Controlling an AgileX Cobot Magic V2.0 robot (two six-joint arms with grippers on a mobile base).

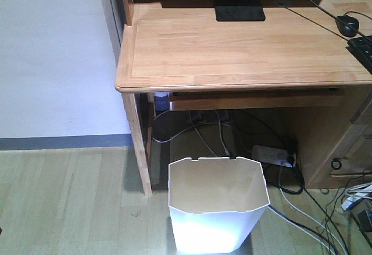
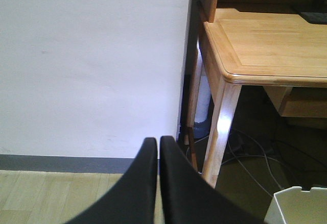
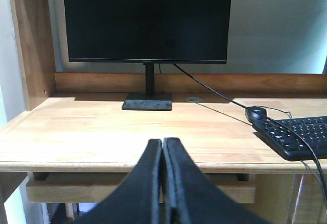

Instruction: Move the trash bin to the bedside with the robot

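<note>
**A:** Which step is in hand?

**B:** The very first, I judge. The white, faceted, thin-walled plastic trash bin (image 1: 215,229) stands upright and empty on the pale plank floor (image 1: 70,197). It is just in front of the light wooden counter (image 1: 232,46), right of its left leg. Neither arm touches it.

**A:** And the arms?

**B:** The left end effector (image 2: 158,141) has its black fingers pressed together on nothing. It faces the white wall (image 2: 92,55), with the bin's rim low to its right. The right end effector (image 3: 162,142) is likewise closed and empty, raised to counter height before the black monitor (image 3: 147,20).

**A:** What does the next move call for?

**B:** One arm should spread its fingers, come down to the rim and pinch the thin wall. The bed is in no view, so the base will probably have to turn to find it. Loose cables (image 1: 290,179) lie near the bin, so the route should avoid them.
</note>
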